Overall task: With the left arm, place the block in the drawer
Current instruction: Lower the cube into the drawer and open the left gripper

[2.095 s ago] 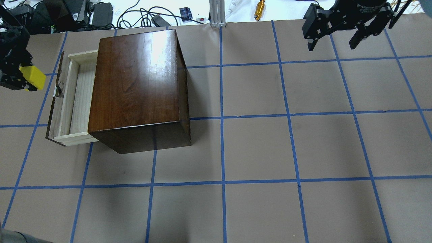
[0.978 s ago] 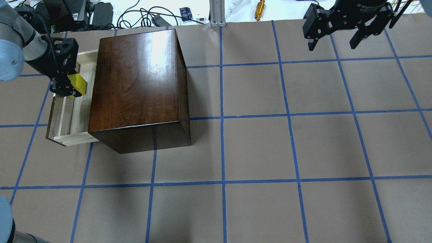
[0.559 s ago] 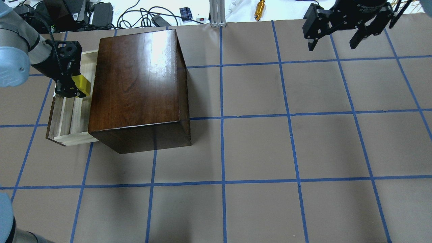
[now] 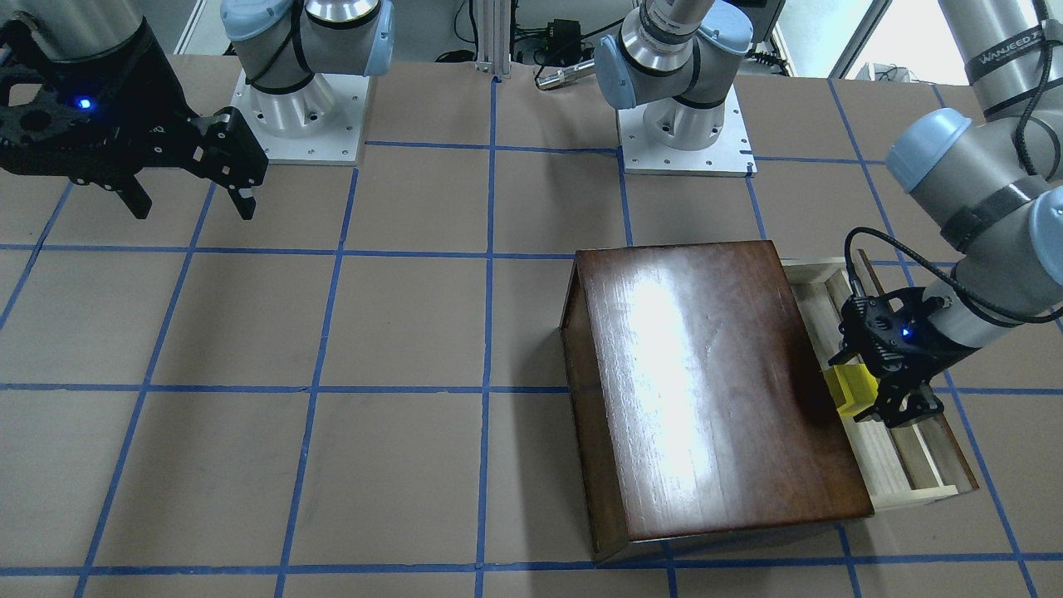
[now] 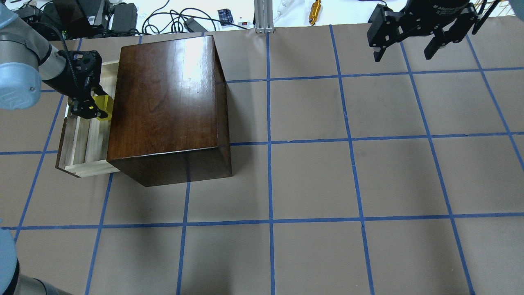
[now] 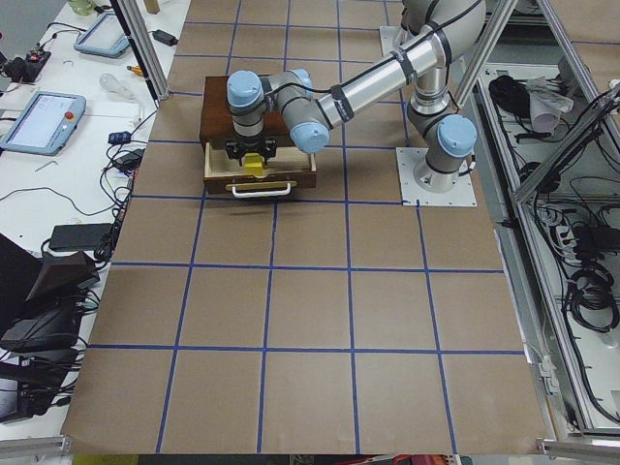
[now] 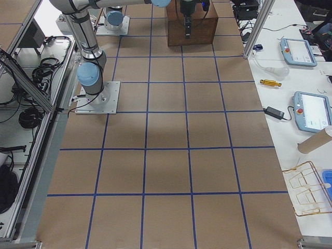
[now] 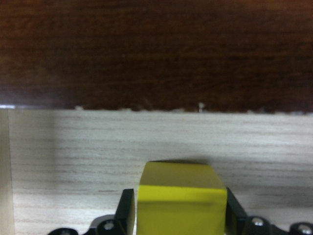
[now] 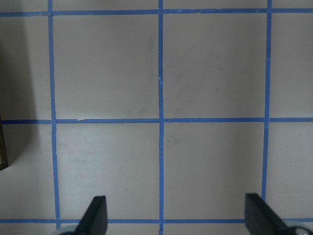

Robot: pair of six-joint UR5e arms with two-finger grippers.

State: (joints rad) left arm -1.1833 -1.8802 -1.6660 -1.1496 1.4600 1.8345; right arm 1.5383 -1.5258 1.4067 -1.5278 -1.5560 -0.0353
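Note:
The yellow block (image 5: 102,105) sits between the fingers of my left gripper (image 5: 95,109), low inside the open pale-wood drawer (image 5: 77,143) of the dark-brown wooden box (image 5: 168,106). The front view shows the block (image 4: 849,388) being let go by the left gripper (image 4: 872,399) in the drawer (image 4: 913,465). In the left wrist view the block (image 8: 181,196) is between both opening fingers, being let go onto the drawer floor (image 8: 73,147). My right gripper (image 5: 403,51) is open and empty, high at the far right, and it shows in the front view (image 4: 191,203).
The box (image 4: 706,390) stands left of centre in the overhead view, drawer pulled out toward the table's left edge. Cables and devices (image 5: 123,16) lie beyond the far edge. Brown paper with blue tape grid (image 5: 327,184) covers the table.
My left gripper carried the block from left of the drawer to over it, then lowered it into the drawer close to the box. The right arm has not moved.

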